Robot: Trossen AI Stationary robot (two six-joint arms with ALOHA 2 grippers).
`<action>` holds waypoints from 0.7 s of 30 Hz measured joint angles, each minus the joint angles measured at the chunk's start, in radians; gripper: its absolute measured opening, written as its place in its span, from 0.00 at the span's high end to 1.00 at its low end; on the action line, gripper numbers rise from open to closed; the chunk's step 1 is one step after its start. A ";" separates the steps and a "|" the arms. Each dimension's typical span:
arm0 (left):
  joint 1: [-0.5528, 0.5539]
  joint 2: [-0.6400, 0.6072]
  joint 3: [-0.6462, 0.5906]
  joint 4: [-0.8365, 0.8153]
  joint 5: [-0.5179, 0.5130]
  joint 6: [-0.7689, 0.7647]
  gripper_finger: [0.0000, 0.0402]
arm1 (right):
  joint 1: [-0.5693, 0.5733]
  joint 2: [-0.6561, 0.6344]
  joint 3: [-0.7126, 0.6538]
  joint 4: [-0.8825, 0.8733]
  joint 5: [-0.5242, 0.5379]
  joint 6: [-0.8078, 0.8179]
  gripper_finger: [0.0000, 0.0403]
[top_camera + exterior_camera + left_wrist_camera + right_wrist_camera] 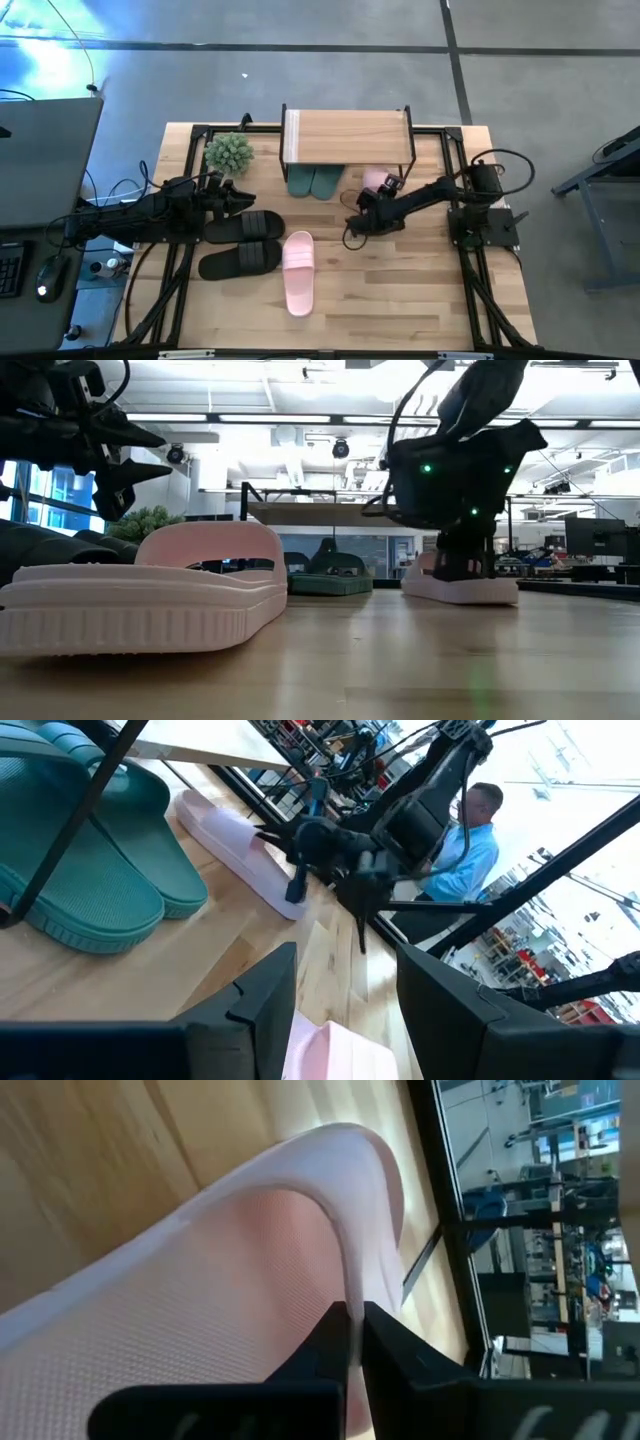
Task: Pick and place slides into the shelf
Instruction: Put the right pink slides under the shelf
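Pink foam sits between the fingers of your right claw (pixel 352 1342), which is pinched onto the thin edge of a pale pink slide (pixel 200 1280); the jaws stand nearly together with only that rim between them. From above, this claw (pixel 375 196) and its pink slide (pixel 376 180) lie just in front of the shelf (pixel 347 136), at the shelf's right end. Immediately beside the claw, toward the shelf's middle, you see the dark green pair (pixel 314 182) tucked partly under the wooden plank top. Farther out, toward the table's front edge, the second pink slide (pixel 298 272) lies alone on the tabletop (pixel 420 290). Beyond it, on the left arm's side, the two black slides (pixel 240 243) lie one in front of the other.

Your left claw (pixel 228 194) hovers just above the black pair with its fingers (pixel 268 988) spread apart and nothing between them. A small green plant (pixel 229 152) stands just behind this claw, near the shelf's left end. In the left wrist view, a person in a light blue shirt (pixel 476 838) shows beyond the table.
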State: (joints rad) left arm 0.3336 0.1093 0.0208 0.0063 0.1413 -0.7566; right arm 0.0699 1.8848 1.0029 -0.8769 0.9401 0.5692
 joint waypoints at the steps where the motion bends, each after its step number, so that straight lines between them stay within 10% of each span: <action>1: 0.000 0.000 0.000 0.000 0.000 0.000 0.60 | -0.010 -0.008 -0.011 0.027 0.000 -0.025 1.00; 21: 0.000 0.000 0.000 0.125 -0.030 -0.008 0.60 | -0.243 -0.268 -0.312 0.561 -0.082 -0.505 1.00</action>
State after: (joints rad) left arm 0.3336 0.1089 0.0208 0.1316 0.1112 -0.7647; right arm -0.1733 1.6165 0.6910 -0.3157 0.8584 0.0644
